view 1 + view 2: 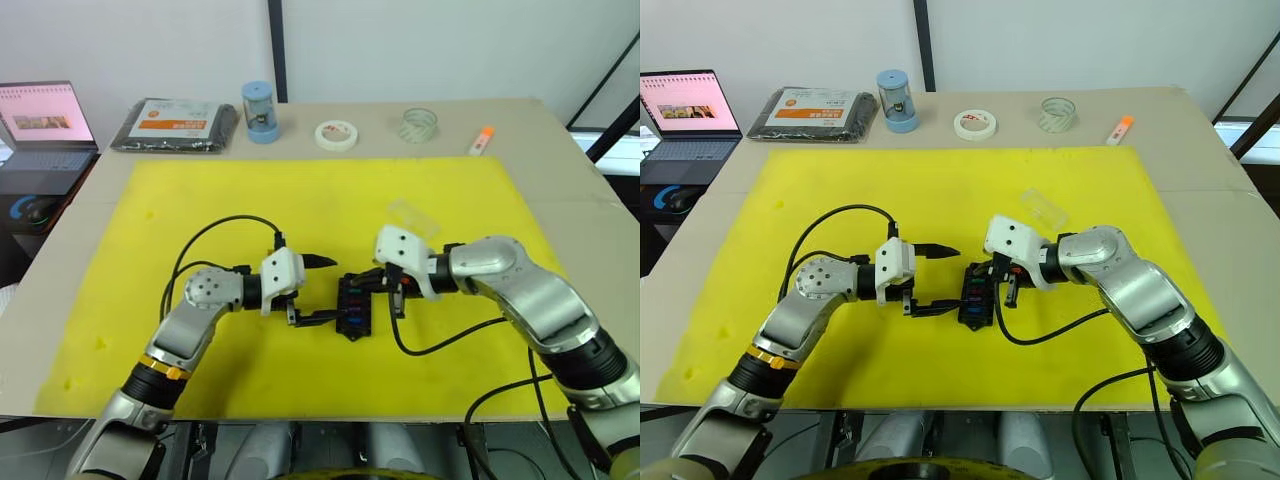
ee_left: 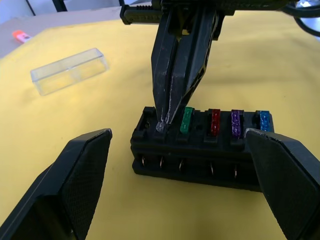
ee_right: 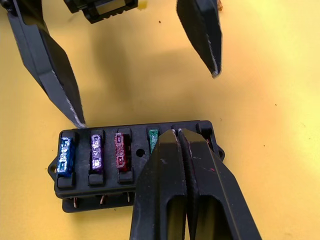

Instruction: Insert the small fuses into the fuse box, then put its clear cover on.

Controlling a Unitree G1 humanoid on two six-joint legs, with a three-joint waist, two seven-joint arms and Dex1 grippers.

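Fuse box [image 1: 354, 306] on yellow mat [image 1: 200, 190], between both grippers. Left wrist view: left gripper [image 2: 180, 165] jaws wide, bracketing box, holding nothing. Right wrist view: right gripper [image 3: 181, 137] pinched shut, pressing a pale fuse [image 2: 161, 126] beside green fuse [image 3: 152, 135]. Clear cover [image 2: 69, 70] lies apart.

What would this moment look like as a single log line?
right claw: shut, pressing clear fuse into fuse box | left claw: open, flanking box | clear cover: off
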